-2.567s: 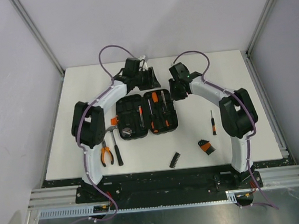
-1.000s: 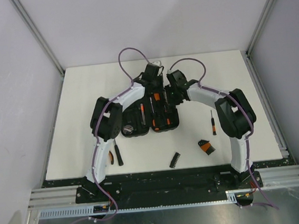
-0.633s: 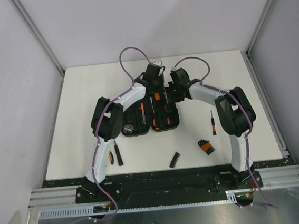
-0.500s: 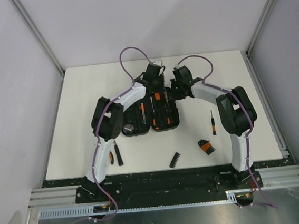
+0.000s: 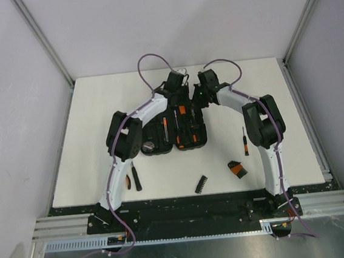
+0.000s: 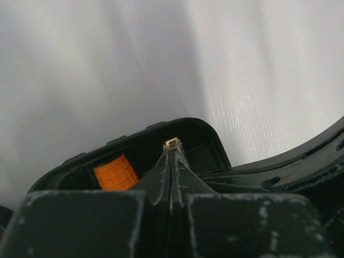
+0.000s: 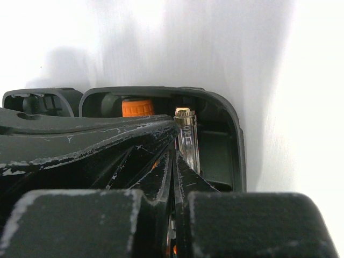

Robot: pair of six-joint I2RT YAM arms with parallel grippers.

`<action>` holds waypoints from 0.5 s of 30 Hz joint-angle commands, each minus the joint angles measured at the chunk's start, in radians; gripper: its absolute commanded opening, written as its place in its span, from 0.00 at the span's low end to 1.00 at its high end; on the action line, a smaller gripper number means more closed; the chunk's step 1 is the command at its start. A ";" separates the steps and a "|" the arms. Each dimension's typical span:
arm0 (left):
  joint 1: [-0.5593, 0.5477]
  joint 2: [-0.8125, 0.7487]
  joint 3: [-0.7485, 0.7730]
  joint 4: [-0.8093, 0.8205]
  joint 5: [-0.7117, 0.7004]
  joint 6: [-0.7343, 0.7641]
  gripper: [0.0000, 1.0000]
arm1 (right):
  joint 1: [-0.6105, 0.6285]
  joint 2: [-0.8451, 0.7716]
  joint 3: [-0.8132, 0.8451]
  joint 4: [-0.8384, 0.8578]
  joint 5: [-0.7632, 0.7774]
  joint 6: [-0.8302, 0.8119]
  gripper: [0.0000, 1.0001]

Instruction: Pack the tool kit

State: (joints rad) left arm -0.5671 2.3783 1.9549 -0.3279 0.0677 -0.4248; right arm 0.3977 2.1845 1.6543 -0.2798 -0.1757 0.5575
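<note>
The tool kit's black case lies open in the middle of the table, with black and orange tools in its slots. My left gripper and right gripper hang close together over the case's far edge. In the left wrist view the left gripper is shut and empty, with a brass tool tip just past it and an orange knurled handle to its left. In the right wrist view the right gripper is also shut and empty, beside a clear-handled screwdriver lying in the case.
Loose tools lie on the table: orange pliers and a hammer near the left arm, a small screwdriver on the right, a bit holder and a black-orange piece near the front.
The right gripper has closed fully and shifted a little toward the case's far edge. The left arm swung right over the case earlier and has held still for the last second.
</note>
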 commanded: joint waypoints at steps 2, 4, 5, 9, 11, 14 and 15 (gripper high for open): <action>-0.014 0.069 -0.011 -0.153 0.048 -0.008 0.01 | -0.015 0.006 0.063 0.052 0.040 -0.016 0.01; -0.014 0.069 -0.010 -0.154 0.050 -0.009 0.01 | -0.017 -0.007 0.057 0.058 0.044 -0.034 0.01; -0.013 0.069 -0.010 -0.156 0.050 -0.011 0.01 | -0.018 -0.016 0.051 0.061 0.049 -0.042 0.01; -0.011 0.071 -0.006 -0.158 0.056 -0.018 0.01 | -0.019 -0.066 0.001 0.106 0.076 -0.070 0.06; -0.009 0.073 -0.005 -0.158 0.060 -0.022 0.01 | -0.019 -0.081 -0.015 0.119 0.089 -0.076 0.09; -0.007 0.074 -0.003 -0.159 0.067 -0.027 0.01 | -0.020 -0.097 -0.027 0.133 0.109 -0.086 0.15; -0.006 0.074 -0.003 -0.160 0.071 -0.030 0.01 | -0.021 -0.108 -0.034 0.141 0.116 -0.097 0.19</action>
State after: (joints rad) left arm -0.5606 2.3844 1.9633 -0.3351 0.0990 -0.4461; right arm 0.3931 2.1605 1.6302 -0.2508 -0.1333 0.5053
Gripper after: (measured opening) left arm 0.012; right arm 0.139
